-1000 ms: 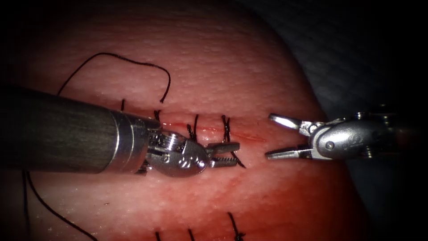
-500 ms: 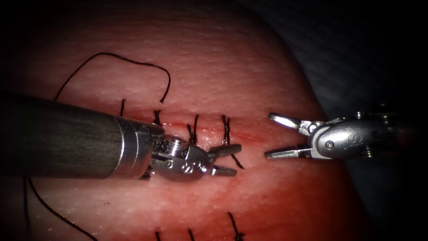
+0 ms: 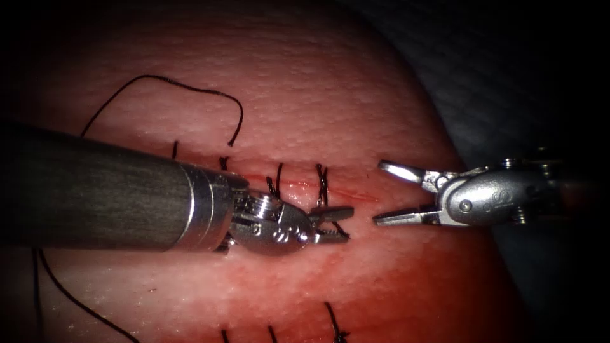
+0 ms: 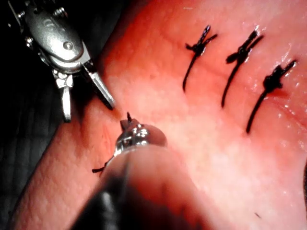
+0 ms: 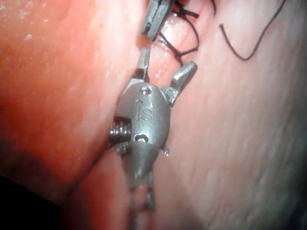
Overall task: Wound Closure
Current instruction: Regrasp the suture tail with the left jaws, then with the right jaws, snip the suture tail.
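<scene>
The tissue has a cut running across it, crossed by four dark stitches. My left tool lies over the cut's right end with its jaws a little apart. The short thread tail of the rightmost stitch runs between them. My right tool hovers just right of the cut's end, jaws wide open and holding nothing. In the right wrist view the open right jaws face the left tool's tip and the stitch thread. The left wrist view shows the right tool open.
A loose thread curves over the tissue above the cut and trails down the far left. More stitches sit along the lower edge; knotted stitches show in the left wrist view. Dark cloth lies beyond the tissue's right edge.
My left tool slid right along the cut toward the right tool. Its jaws widened, then narrowed around the thread tail. The right tool barely shifted left and stayed open.
</scene>
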